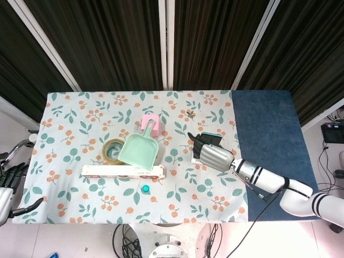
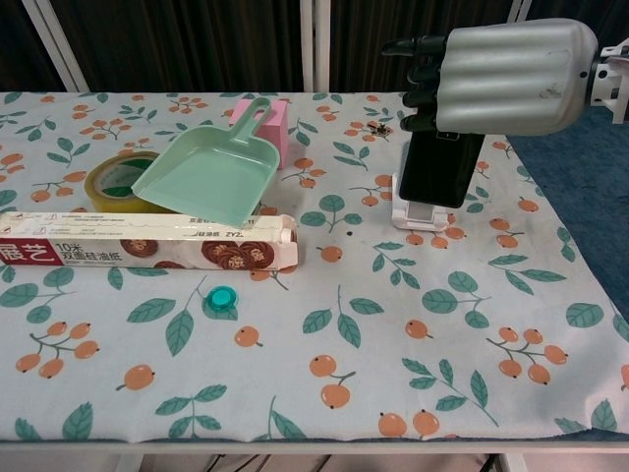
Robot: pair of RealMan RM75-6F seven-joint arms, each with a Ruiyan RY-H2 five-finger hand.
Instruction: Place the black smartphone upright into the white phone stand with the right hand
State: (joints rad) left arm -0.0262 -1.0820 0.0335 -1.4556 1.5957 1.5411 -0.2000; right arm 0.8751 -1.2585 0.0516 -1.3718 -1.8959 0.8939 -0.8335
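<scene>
The black smartphone (image 2: 441, 169) stands upright, its top gripped by my right hand (image 2: 499, 77). Its lower edge is down at the cradle of the white phone stand (image 2: 421, 215); whether it rests there I cannot tell. In the head view the right hand (image 1: 213, 154) covers most of the stand, and only the phone's top (image 1: 212, 137) shows behind the fingers. My left hand (image 1: 7, 186) hangs off the table's left front corner, fingers apart and holding nothing.
Left of the stand lie a green dustpan (image 2: 210, 174), a pink block (image 2: 276, 126), a tape roll (image 2: 114, 180), a long wrap box (image 2: 147, 243) and a small blue cap (image 2: 224, 295). A dark blue mat (image 1: 267, 129) covers the table's right end.
</scene>
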